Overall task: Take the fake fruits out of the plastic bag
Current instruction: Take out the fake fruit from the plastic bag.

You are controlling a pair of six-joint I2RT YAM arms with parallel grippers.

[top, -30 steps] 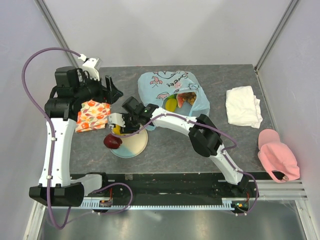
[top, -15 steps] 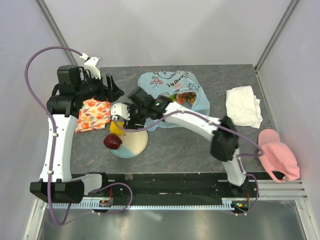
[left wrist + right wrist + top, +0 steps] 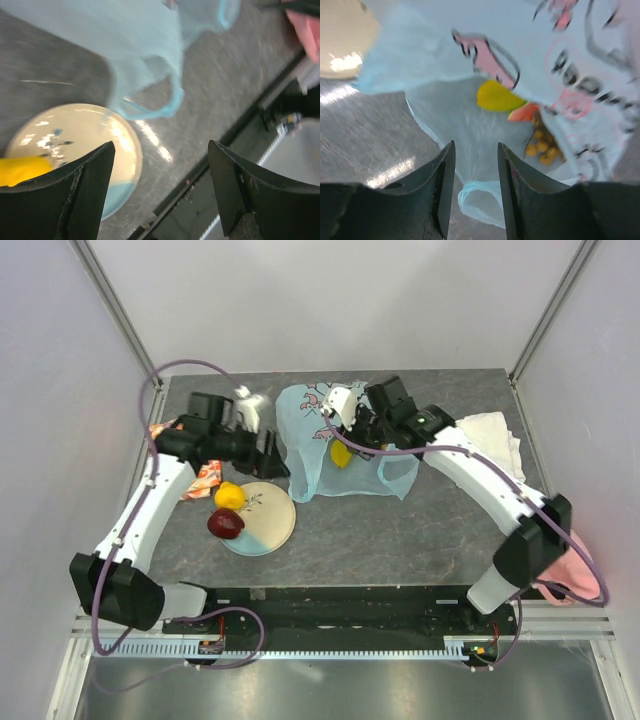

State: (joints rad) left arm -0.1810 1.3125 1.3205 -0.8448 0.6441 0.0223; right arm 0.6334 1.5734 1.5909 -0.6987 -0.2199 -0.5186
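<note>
The light-blue plastic bag (image 3: 325, 455) lies at the table's back centre, with a green-yellow piece (image 3: 341, 453) showing in its mouth. My right gripper (image 3: 345, 425) hovers over the bag, open and empty. In the right wrist view (image 3: 476, 147) the bag (image 3: 470, 125) holds the green-yellow piece (image 3: 497, 96), a watermelon slice (image 3: 526, 112) and tan grapes (image 3: 545, 142). The yellow lemon (image 3: 230, 495) and dark red apple (image 3: 225, 524) rest on the plate (image 3: 272, 525). My left gripper (image 3: 272, 452) is wide open beside the bag's left edge, above the plate (image 3: 85, 130).
An orange-red patterned cloth (image 3: 203, 478) lies partly under the left arm. A white folded towel (image 3: 492, 432) is at the back right and a pink cap (image 3: 585, 565) at the right edge. The bag's loop handle (image 3: 150, 107) hangs near the plate.
My right gripper left the lemon on the plate and swung right and back over the bag. My left gripper moved right, from over the cloth to the bag's left edge.
</note>
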